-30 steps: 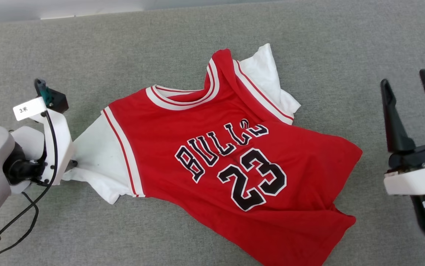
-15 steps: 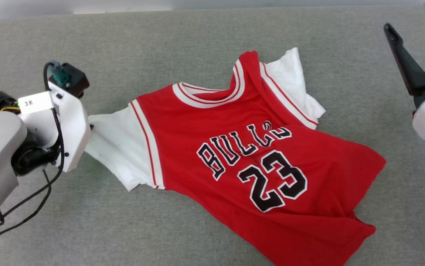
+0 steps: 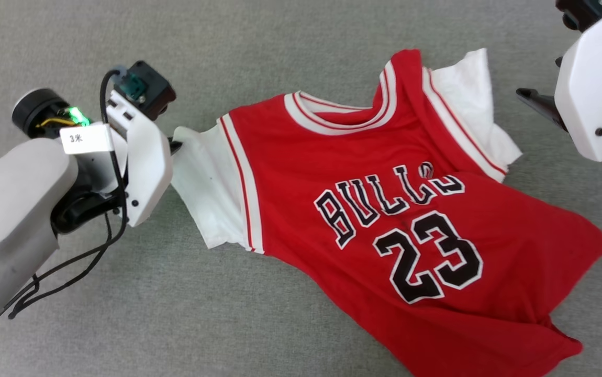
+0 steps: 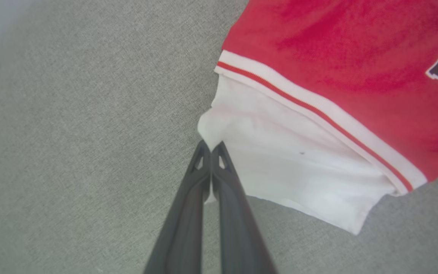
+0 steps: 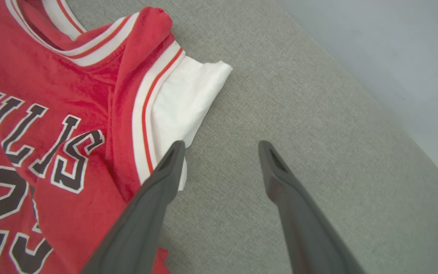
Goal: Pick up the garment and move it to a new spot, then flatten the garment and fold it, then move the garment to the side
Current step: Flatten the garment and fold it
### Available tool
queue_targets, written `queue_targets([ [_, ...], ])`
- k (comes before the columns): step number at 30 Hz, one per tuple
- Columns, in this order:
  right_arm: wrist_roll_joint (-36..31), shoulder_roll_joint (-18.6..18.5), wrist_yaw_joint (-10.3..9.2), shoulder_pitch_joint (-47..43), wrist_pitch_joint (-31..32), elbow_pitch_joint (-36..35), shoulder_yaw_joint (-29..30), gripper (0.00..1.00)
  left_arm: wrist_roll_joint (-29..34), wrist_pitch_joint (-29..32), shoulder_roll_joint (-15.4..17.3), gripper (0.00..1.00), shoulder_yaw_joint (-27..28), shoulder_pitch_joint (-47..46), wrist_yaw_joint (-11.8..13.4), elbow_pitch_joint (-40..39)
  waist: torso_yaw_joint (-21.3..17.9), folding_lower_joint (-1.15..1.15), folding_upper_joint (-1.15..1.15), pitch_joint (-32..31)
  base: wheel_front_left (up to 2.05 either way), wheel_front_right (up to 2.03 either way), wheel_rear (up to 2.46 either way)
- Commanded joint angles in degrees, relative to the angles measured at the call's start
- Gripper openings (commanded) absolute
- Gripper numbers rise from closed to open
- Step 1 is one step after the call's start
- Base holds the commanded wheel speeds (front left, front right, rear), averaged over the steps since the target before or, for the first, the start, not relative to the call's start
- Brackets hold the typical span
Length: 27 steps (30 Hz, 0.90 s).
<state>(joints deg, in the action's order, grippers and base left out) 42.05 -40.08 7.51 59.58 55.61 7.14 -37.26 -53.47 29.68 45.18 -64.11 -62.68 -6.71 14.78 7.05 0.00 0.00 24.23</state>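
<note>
The garment [image 3: 290,173], a red jersey with white sleeves and black letters and numbers, lies front up and wrinkled on the grey fabric surface [image 3: 280,52]. My left gripper [image 3: 175,146] is shut on the edge of its left white sleeve [image 4: 280,152]; in the left wrist view the two dark fingers [image 4: 219,179] meet on the sleeve's corner. My right gripper [image 5: 221,146] is open above the bare surface, just beside the other white sleeve [image 5: 188,99], its left finger [image 5: 165,167] over the sleeve's hem. In the head view it sits at the upper right, one dark finger [image 3: 539,102] showing.
Grey fabric surface [image 5: 318,114] runs all round the garment. In the right wrist view its rounded edge [image 5: 436,179] curves past on the right, with a pale background beyond. A black cable [image 3: 70,272] hangs from my left wrist.
My left gripper has shut on the white sleeve. The right arm went from the lower right to the upper right, next to the other sleeve. The head camera has shifted.
</note>
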Motion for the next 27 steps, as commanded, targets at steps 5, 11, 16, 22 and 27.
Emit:
queue_targets([
  [5,1.7,2.1,-0.03,3.7,3.1,5.6,-1.2,1.00,1.1,-1.5,-0.9,0.00,0.5,-1.7,0.2,-1.2,3.1,0.00,0.00,4.1,0.00,0.00,0.00],
  [11,1.7,5.1,-0.03,5.2,2.1,11.5,-2.6,1.00,1.9,-2.8,-1.6,0.00,0.9,-2.8,0.4,-2.1,4.4,0.00,0.00,7.6,0.00,0.00,0.00],
  [16,2.0,6.1,-0.01,1.0,0.7,15.1,-7.7,1.00,2.3,-3.4,-1.9,0.00,0.8,-3.1,0.5,-2.1,4.6,0.00,0.00,8.8,0.00,0.00,0.00],
  [22,2.0,5.8,0.11,0.9,-4.1,16.4,-13.3,0.00,1.8,-3.7,-1.6,0.00,0.5,-2.6,0.4,-1.1,3.8,0.00,0.00,8.0,0.00,0.00,0.00],
  [27,2.5,4.1,-0.05,5.6,-11.6,16.4,-13.7,0.00,1.8,-5.3,-1.6,0.00,1.0,-2.4,0.3,-0.4,2.6,0.00,0.00,4.4,0.00,0.00,0.00],
])
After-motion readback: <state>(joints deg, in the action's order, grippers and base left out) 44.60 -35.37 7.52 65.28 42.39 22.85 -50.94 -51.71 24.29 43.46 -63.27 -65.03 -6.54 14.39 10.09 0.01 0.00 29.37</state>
